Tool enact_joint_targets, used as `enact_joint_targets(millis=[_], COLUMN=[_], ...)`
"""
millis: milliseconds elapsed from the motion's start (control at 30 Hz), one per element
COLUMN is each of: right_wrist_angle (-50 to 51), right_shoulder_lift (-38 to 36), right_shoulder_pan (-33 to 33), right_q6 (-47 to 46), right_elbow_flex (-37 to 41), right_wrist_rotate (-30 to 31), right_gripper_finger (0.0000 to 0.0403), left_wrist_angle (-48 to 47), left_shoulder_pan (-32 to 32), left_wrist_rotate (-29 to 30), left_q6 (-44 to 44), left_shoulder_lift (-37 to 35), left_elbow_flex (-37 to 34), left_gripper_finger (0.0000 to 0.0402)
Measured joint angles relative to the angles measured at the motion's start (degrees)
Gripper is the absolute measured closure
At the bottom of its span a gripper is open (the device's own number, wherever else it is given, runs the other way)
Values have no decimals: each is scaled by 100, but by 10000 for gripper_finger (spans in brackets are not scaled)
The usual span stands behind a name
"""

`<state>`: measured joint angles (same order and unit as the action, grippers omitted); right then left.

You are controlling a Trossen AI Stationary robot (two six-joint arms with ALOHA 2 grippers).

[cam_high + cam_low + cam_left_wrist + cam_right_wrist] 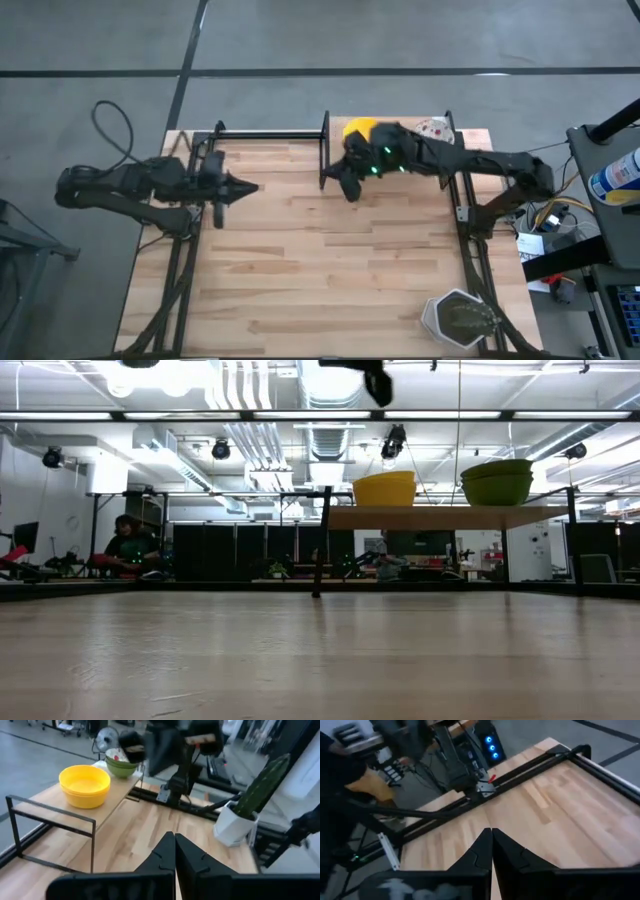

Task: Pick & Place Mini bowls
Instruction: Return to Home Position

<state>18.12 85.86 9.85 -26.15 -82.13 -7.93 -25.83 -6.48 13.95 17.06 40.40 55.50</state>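
Now judging the yellow mini bowls (85, 785) nesting on the shelf (45, 803) as light, stiff, slick, best pinched by the rim; finding right gripper (490, 832) just beside the shelf, left gripper (174, 837) well off it, jaws pressed together on both

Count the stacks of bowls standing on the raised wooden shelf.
2. A yellow bowl stack sits toward the shelf's left end in the low view; a green-sided bowl stack sits to its right. Bowls nested inside each may be hidden.
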Motion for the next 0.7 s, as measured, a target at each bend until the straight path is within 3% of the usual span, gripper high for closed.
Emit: enact_joint_targets(millis=[200, 400, 533, 700], right_wrist_angle=[53, -264, -350, -435], right_shoulder_lift=[-1093, -2192, -2829, -3416], right_shoulder_pan=[-325, -554, -629, -642], right_q6=[411, -66, 221, 361], right_elbow_flex=[1090, 2212, 2912, 3800], right_wrist_rotate=[939, 1638, 1711, 1494], right_gripper_finger=[394, 394, 394, 394], left_wrist_angle=[-3, -366, -313, -424], left_shoulder_pan=[2, 0, 2, 1], left_wrist_rotate=[204, 503, 517, 520], left_q6=[153, -333, -651, -384], left_shoulder_lift=[-909, -1587, -1866, -2140], left_elbow_flex=[-443, -794, -1155, -1523], left_gripper_finger=[401, 401, 401, 401])
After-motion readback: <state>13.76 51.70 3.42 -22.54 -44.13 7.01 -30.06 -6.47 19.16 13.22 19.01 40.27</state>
